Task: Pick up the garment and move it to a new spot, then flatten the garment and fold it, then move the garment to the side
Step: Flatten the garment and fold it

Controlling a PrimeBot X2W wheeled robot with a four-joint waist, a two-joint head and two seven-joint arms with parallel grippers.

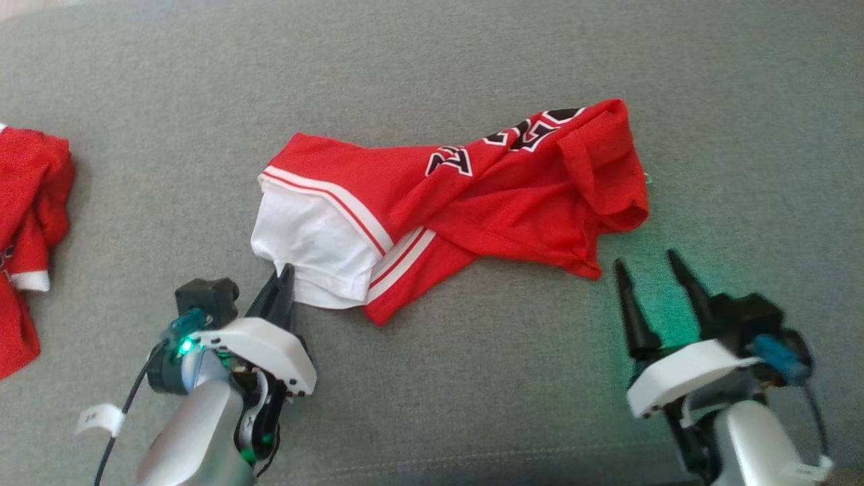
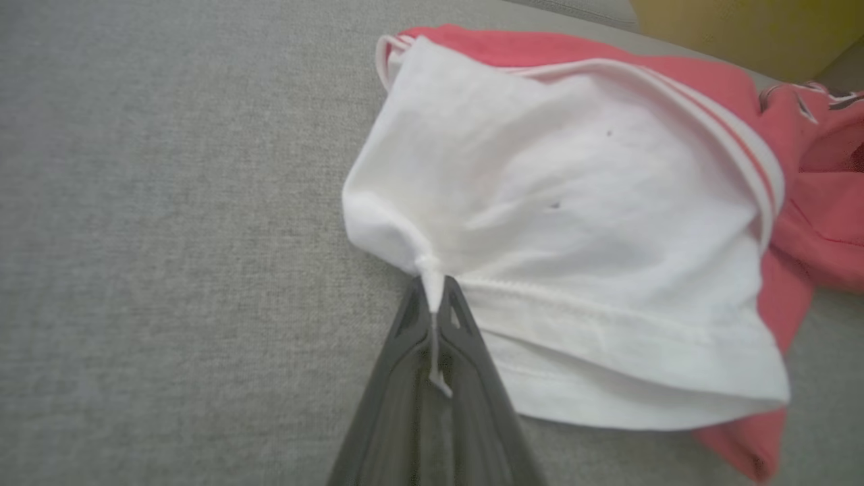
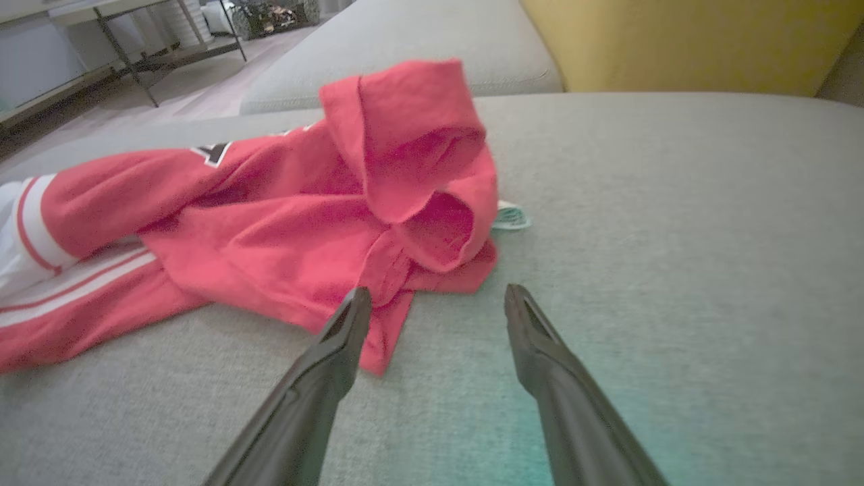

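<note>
The garment (image 1: 466, 196) is a red jersey with white stripes, black lettering and a white inner layer, lying crumpled across the middle of the grey cushion. My left gripper (image 1: 287, 273) is shut on the near-left corner of the garment's white hem (image 2: 432, 270), a pinch of white cloth caught between its dark fingers (image 2: 466, 351). My right gripper (image 1: 644, 262) stands open just near the garment's right end, its fingers apart. In the right wrist view its left fingertip (image 3: 354, 304) sits beside the red corner (image 3: 385, 337) of the garment (image 3: 283, 229).
Another red garment (image 1: 27, 223) with a white cuff lies at the far left edge. The grey sofa cushion (image 1: 472, 391) stretches around. A yellow cushion (image 3: 675, 40) stands behind, and a small pale tag (image 3: 509, 216) lies by the garment's right end.
</note>
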